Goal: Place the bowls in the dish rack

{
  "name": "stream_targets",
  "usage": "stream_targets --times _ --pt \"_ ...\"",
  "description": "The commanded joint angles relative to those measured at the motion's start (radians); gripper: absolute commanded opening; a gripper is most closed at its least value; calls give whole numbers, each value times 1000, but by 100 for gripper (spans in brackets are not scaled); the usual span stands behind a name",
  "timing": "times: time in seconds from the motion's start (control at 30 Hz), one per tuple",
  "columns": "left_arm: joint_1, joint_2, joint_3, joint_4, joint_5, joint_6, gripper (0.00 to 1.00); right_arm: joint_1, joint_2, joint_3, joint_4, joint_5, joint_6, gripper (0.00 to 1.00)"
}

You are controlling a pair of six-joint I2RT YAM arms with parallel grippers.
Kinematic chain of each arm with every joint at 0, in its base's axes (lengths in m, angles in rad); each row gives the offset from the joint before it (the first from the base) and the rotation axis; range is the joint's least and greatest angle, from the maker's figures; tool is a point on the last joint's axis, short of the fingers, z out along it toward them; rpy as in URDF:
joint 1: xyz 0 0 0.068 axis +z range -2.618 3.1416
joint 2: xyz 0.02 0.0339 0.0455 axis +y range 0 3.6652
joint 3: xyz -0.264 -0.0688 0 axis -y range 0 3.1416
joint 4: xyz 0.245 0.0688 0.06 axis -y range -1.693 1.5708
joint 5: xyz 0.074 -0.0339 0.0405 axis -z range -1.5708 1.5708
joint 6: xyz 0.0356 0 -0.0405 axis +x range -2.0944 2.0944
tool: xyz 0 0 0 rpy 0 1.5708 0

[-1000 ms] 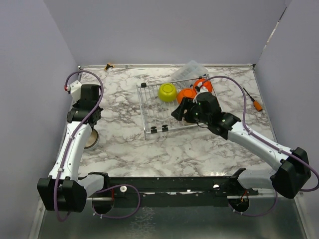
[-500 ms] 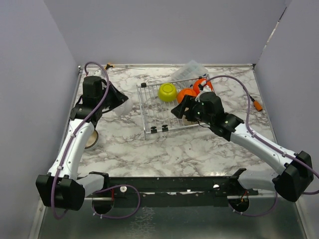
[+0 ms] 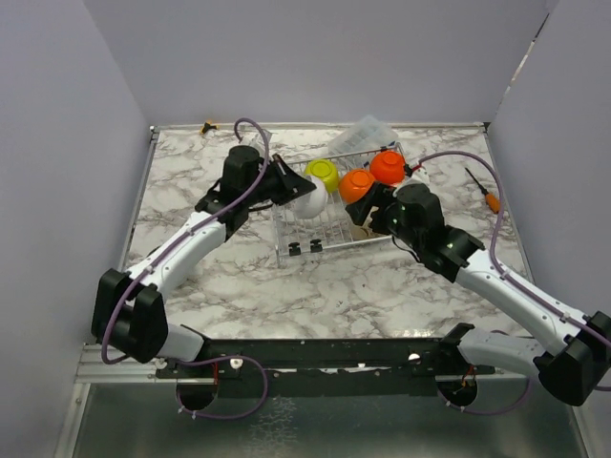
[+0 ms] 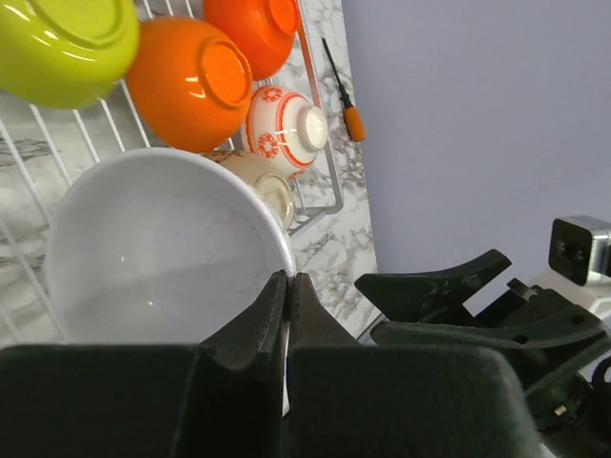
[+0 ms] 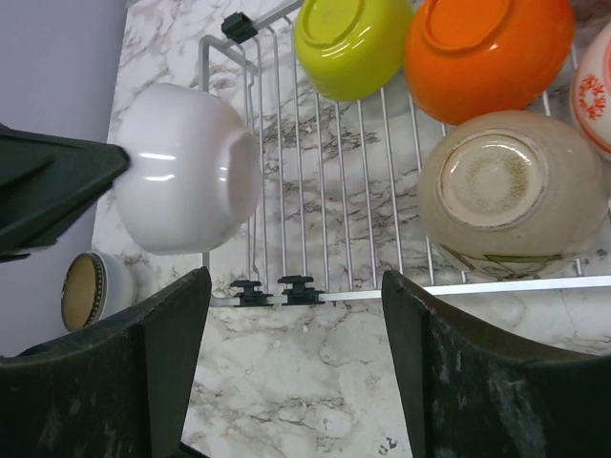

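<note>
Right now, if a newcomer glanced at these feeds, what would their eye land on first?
The left gripper has its fingers shut on the rim of a white bowl, carried at the left edge of the dish rack. Next come the bright colours along the rack's far side: a lime-yellow bowl, a near orange bowl and a far orange bowl, all bottom up. The right gripper hangs open over the rack's near edge, holding nothing.

We see our left pincer holding a white bowl over the left side of the dish rack. Inside lie a lime bowl, a near orange bowl and a far orange bowl; our right pincer hovers alongside.
</note>
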Motion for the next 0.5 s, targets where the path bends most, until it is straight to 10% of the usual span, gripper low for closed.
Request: stream_targets --times 0.0,0.47 --pt "-75 80 -24 278 -6 -91 0 -2 -74 -33 -58 118 16 77" --pt "-121 353 -44 548 15 -126 0 -4 -120 -91 -93 110 78 77"
